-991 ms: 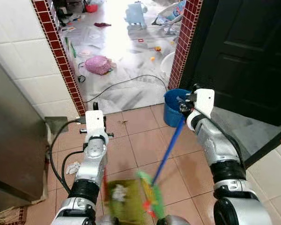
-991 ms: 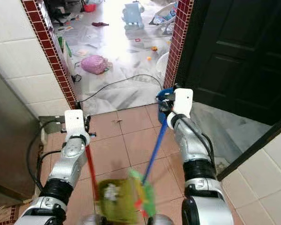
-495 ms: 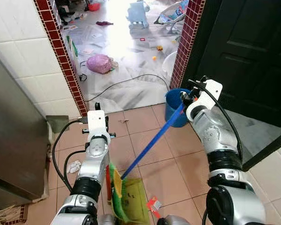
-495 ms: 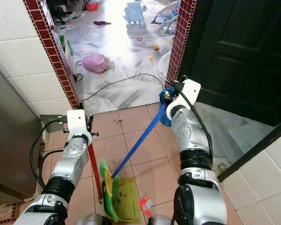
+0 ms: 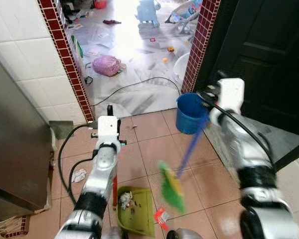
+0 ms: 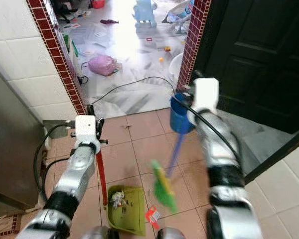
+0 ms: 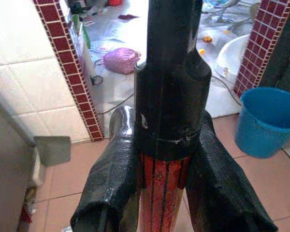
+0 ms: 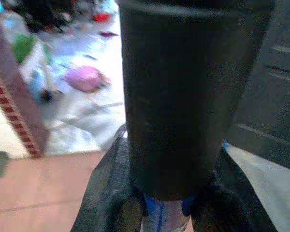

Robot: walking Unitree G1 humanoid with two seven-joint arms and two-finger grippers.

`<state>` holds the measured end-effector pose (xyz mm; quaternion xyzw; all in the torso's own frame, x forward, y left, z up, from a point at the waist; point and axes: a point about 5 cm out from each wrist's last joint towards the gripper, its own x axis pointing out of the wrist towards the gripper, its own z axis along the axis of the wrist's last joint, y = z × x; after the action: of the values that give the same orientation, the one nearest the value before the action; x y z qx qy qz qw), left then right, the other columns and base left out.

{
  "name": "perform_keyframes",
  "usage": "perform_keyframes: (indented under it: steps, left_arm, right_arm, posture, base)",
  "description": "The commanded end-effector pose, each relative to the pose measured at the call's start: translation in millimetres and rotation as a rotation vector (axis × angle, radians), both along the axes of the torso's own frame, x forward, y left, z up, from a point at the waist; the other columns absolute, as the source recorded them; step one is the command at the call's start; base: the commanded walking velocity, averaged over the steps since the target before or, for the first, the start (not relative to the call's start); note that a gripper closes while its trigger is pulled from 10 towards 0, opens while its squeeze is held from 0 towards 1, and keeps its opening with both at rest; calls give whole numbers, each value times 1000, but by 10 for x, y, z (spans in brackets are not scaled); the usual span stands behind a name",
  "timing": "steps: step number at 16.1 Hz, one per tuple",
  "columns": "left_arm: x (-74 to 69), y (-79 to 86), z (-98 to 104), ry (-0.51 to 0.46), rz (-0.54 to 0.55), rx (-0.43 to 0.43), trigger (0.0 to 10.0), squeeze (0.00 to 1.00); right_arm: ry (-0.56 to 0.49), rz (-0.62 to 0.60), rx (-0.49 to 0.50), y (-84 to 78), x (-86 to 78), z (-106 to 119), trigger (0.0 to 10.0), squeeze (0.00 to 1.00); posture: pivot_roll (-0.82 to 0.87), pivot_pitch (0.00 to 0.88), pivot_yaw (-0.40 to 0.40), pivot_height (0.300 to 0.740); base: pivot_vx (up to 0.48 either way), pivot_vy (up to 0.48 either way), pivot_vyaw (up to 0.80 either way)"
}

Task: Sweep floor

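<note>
Left jaws [image 7: 159, 179] grip the red dustpan handle [image 6: 101, 172]; right jaws [image 8: 164, 208] clench the blue broom handle [image 5: 192, 147]. Green bristles [image 5: 172, 186] hang blurred beside the littered dustpan [image 5: 134, 209].

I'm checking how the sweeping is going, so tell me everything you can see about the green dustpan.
The dustpan is olive-green, plastic by its look, and lies flat on the terracotta tile floor, mouth toward the green broom head, which is blurred and clear of it. A small heap of pale crumpled litter and dark specks lie inside. Its long red handle rises to the left gripper, shut on it just below a black end cap. A red scrap lies on the tiles close beside the pan's open edge.
</note>
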<state>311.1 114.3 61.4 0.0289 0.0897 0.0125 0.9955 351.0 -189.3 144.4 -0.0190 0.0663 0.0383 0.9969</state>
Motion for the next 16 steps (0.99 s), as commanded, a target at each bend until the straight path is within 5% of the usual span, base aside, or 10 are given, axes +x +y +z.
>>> perform_keyframes:
  steps: [1, 5, 11, 16]
  left_arm:
    - [-13, -28, 33, -7, -23, -1, 10000, 0]
    - [-93, 91, 7, 28, -20, 41, 10000, 0]
    - [-198, 267, 104, 61, -50, 181, 10000, 0]
    - [-263, 133, -2, 133, -70, 125, 10000, 0]
  right_arm:
    - [-18, 14, -27, 14, -12, 47, 10000, 0]
    - [125, -15, -81, -84, -155, -204, 10000, 0]
    - [328, 39, 89, 121, -252, -411, 10000, 0]
    - [308, -48, 360, 304, -127, -330, 10000, 0]
  posture:
    - [-111, 31, 11, 740]
    - [-111, 64, 12, 740]
    - [-101, 94, -4, 740]
    - [-103, 95, -4, 740]
  base:
    - [0, 0, 0]
    - [0, 0, 0]
    - [0, 0, 0]
    - [0, 0, 0]
